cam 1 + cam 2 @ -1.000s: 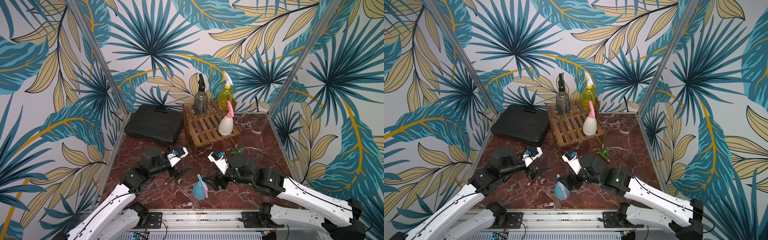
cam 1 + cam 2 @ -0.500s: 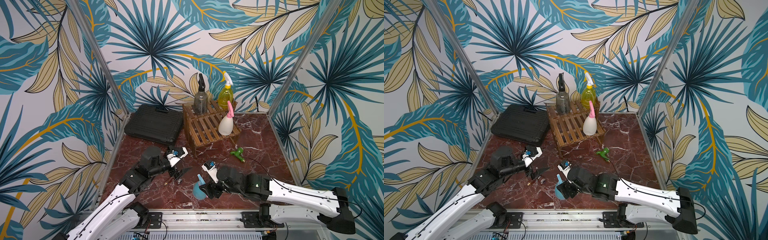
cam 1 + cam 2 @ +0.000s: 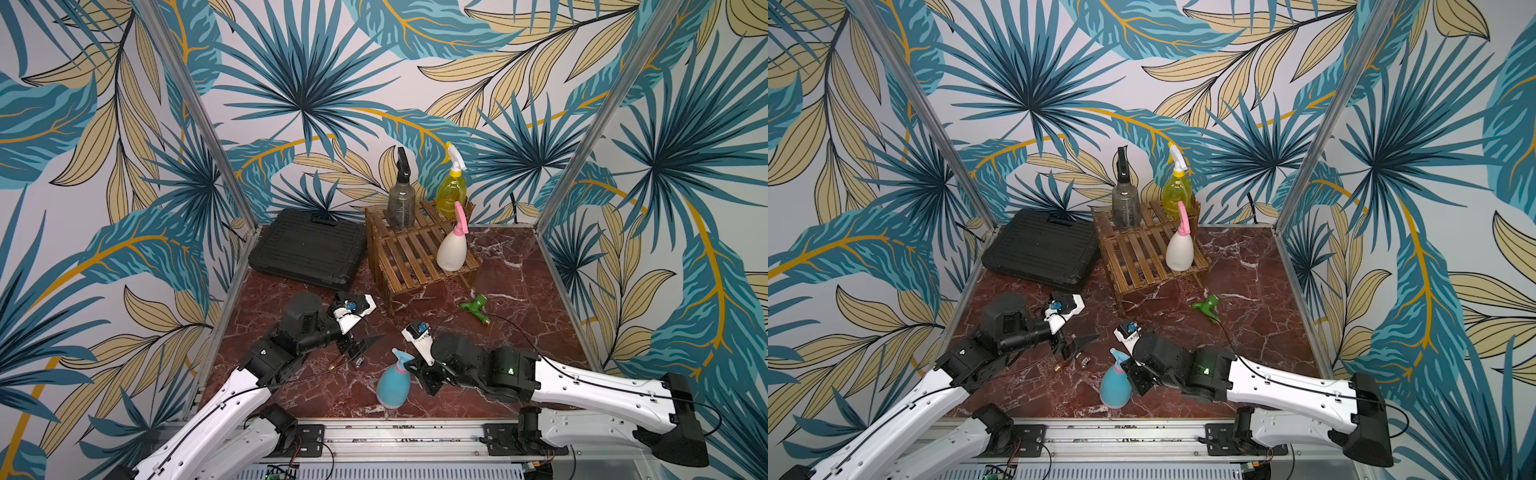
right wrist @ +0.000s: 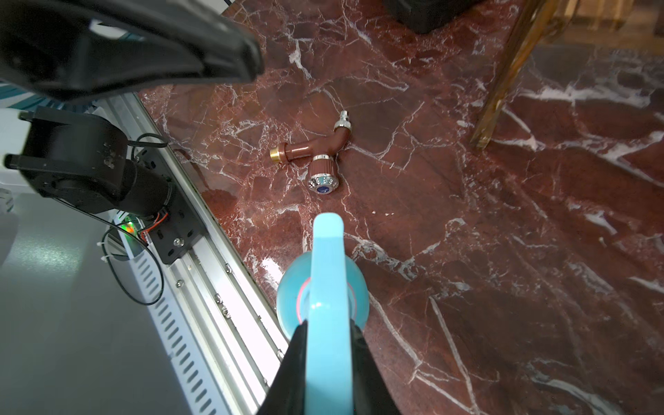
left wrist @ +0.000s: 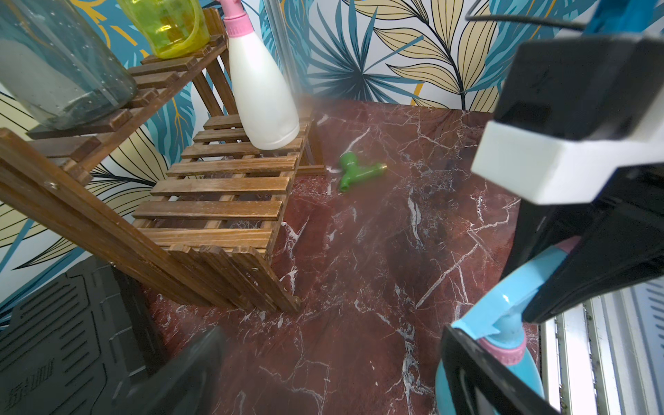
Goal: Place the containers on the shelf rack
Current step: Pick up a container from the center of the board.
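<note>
The light blue bottle (image 3: 392,384) is seen standing on the red marble table (image 3: 519,291) near its front edge, and its pink-blue trigger head is pinched between the two black fingers of the right gripper (image 4: 328,345) — in the right wrist view the head (image 4: 327,258) is pressed on both sides with no gap left. The same grip is shown in the left wrist view, where the bottle (image 5: 503,341) is flanked by black fingers.

The left gripper (image 3: 359,345) is held spread wide above the table, nothing between its jaws, just beside a small brown tap fitting (image 4: 316,158) lying on the marble.

On the wooden rack (image 3: 411,257) at the back, the grey bottle (image 3: 401,191) and the yellow bottle (image 3: 451,189) are set upright on the upper step — the white bottle (image 3: 453,247) is set on the lower step at its outer end. A black ribbed case (image 3: 309,249) is laid flat beside the rack, and a green nozzle (image 3: 476,307) is left on the table in front of it.
</note>
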{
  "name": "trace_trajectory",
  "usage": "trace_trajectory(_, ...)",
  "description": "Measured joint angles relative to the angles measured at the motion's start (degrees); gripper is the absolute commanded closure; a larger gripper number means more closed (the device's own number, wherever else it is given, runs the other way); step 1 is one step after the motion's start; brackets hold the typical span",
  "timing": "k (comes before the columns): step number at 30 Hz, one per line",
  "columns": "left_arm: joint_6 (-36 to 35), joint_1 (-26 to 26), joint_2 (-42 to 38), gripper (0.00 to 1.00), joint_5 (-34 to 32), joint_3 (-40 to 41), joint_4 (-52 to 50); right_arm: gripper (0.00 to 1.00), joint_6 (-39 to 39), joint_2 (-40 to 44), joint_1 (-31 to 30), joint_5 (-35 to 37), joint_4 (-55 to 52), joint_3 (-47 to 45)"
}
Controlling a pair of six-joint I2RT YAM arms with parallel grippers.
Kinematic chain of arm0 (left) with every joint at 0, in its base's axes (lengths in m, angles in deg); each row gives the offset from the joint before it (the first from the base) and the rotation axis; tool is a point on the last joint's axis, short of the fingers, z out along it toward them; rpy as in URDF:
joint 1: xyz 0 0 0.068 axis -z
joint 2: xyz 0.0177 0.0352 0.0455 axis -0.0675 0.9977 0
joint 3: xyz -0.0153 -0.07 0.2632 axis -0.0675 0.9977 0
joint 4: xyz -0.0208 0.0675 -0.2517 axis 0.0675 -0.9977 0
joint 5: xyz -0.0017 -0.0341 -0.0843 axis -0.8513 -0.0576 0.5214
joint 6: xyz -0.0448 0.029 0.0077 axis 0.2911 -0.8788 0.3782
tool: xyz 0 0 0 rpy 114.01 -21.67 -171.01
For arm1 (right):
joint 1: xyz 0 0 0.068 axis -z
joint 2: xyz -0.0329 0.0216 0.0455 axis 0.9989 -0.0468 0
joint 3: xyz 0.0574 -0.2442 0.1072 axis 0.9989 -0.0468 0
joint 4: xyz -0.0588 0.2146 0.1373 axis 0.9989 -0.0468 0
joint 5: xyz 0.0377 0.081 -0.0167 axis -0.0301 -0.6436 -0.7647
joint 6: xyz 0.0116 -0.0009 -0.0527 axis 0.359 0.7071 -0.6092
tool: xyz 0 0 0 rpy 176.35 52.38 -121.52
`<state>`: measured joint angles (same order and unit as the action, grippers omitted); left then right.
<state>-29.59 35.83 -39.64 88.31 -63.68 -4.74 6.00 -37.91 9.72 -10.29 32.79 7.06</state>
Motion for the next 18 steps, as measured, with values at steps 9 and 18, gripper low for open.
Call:
trace_trajectory(9,1.2,0.1,-0.2,0.0,3.1,0.0,0.2,0.91,-10.8,0.1,9.6,-4.1,6.8,-0.7)
trace_trajectory(18,4.2,0.1,0.9,0.0,10.8,-0.1,2.7,1.0,-28.1,-1.4,24.8,-20.2,12.1,1.6)
